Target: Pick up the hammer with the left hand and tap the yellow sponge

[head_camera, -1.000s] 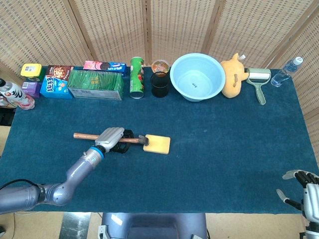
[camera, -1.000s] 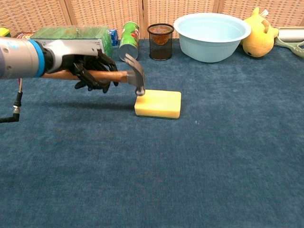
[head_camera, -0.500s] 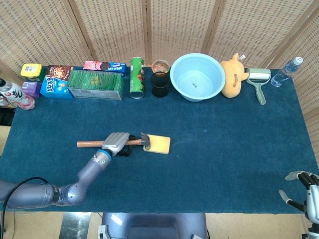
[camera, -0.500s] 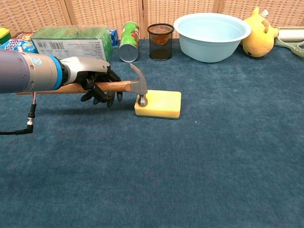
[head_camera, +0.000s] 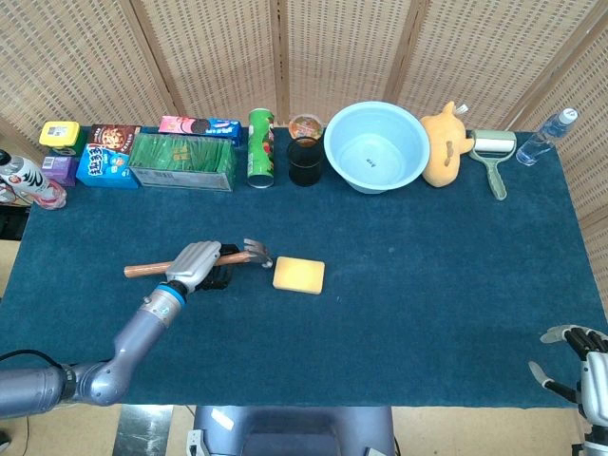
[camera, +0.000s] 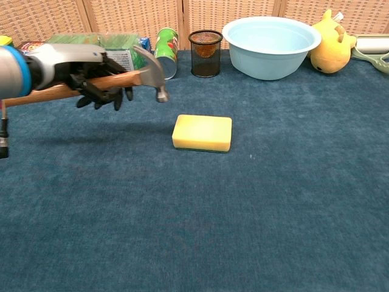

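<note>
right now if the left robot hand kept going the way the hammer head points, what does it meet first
Probably nothing soon. The left robot hand holds the hammer raised, head toward the robot's right. The yellow sponge lies lower and nearer the camera, so a level sweep likely passes above it, though depth is unclear.

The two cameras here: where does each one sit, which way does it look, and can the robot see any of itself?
Head view: sits high, looking steeply down on the whole blue-cloth table; shows the left arm, the left hand gripping the wooden-handled hammer, and the right hand at the lower right corner.
Chest view: sits low, looking forward across the table at the flat yellow sponge; shows only the left hand and forearm.
Shared: left hand, hammer, sponge, light blue plastic bowl.
</note>
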`<action>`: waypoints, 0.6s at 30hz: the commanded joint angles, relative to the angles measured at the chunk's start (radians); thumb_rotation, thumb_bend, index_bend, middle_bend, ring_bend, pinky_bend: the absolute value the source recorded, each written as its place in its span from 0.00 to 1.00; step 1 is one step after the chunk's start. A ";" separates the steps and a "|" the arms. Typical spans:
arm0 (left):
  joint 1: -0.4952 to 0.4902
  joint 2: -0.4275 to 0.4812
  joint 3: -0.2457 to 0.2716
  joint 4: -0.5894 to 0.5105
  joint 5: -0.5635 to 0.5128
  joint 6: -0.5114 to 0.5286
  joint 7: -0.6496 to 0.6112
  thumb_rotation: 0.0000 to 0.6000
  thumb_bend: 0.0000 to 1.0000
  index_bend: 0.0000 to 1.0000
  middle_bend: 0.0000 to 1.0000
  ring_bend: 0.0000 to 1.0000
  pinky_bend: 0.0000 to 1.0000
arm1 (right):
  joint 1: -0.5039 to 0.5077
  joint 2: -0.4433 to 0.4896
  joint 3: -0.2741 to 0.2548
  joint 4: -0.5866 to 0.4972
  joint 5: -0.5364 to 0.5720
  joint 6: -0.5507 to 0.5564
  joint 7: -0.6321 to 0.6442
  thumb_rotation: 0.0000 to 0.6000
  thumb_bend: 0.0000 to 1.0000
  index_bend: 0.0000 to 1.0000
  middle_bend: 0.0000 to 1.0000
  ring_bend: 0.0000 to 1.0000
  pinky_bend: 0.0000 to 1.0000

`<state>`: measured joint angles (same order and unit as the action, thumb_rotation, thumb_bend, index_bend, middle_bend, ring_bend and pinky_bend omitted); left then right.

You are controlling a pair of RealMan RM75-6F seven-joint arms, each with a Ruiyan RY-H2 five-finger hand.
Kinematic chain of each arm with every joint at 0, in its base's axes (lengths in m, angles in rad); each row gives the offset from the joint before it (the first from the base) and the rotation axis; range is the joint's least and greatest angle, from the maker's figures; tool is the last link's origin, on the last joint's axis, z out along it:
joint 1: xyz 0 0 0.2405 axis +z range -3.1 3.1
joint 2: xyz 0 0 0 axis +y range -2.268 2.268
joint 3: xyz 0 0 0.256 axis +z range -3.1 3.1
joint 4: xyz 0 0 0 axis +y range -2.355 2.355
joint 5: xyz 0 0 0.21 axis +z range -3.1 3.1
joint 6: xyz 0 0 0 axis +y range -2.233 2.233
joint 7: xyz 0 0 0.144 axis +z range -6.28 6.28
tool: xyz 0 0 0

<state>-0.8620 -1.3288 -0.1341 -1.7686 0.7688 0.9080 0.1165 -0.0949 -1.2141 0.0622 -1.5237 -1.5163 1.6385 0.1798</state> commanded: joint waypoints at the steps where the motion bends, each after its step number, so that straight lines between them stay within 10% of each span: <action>1: 0.061 0.039 0.036 -0.005 0.073 0.036 -0.036 1.00 0.83 0.46 0.56 0.64 0.74 | 0.006 0.000 0.000 -0.005 -0.004 -0.006 -0.008 1.00 0.22 0.46 0.41 0.33 0.24; 18: 0.216 -0.004 0.089 0.214 0.222 0.113 -0.122 1.00 0.83 0.46 0.56 0.64 0.74 | 0.038 -0.004 0.002 -0.040 -0.013 -0.044 -0.061 1.00 0.22 0.46 0.41 0.33 0.24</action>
<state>-0.6562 -1.3184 -0.0449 -1.5726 0.9839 1.0225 0.0050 -0.0578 -1.2184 0.0639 -1.5631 -1.5289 1.5954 0.1188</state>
